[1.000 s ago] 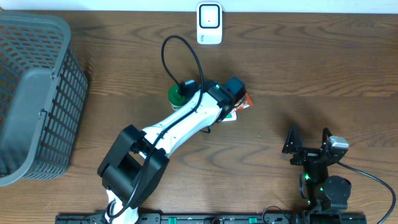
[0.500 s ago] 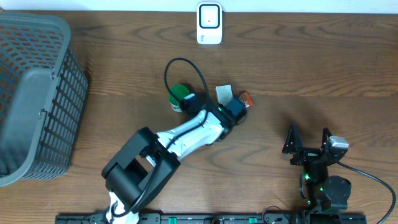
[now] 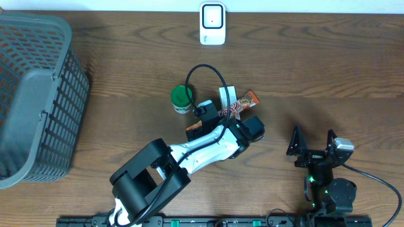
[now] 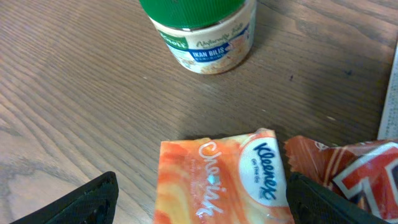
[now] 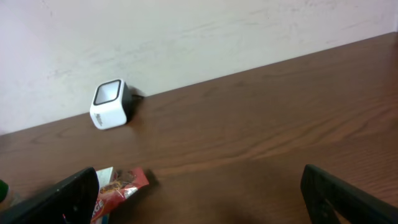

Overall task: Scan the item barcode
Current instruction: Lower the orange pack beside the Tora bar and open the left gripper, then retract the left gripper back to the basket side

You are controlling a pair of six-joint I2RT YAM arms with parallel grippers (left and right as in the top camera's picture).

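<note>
Straddling an orange Kleenex tissue pack [image 4: 217, 177], my left gripper [image 4: 208, 202] stands with its jaws spread wide and nothing clamped. The left wrist view shows bare wood between the pack and one dark finger [image 4: 87, 202]. The other finger sits close against the pack's opposite edge, and I cannot tell whether it touches.

The pack, the item I am working with, lies flat on the table [image 3: 328, 69] just on my side of a green-lidded jar [image 4: 205, 46], apart from it. A red-and-orange snack wrapper [image 4: 354, 171] lies to the right of the jar, its near end just beside the pack's corner. A white box [image 3: 225, 96] lies under the wrapper. Seen from overhead, my white left arm [image 3: 202, 148] reaches in from my side of the jar and covers most of the pack, with only an orange edge in sight.

My right gripper [image 3: 312, 144] hangs well to the right of the jar and nearer to me, its jaws equally wide and holding nothing. Its wrist camera looks out over brown wood between the two fingers.

The white barcode scanner [image 3: 213, 24] stands beyond the jar at the table's far edge, a little to the jar's right and well apart from the pack. A grey mesh basket [image 3: 63, 94] sits far to the jar's left, at the table's side edge.
</note>
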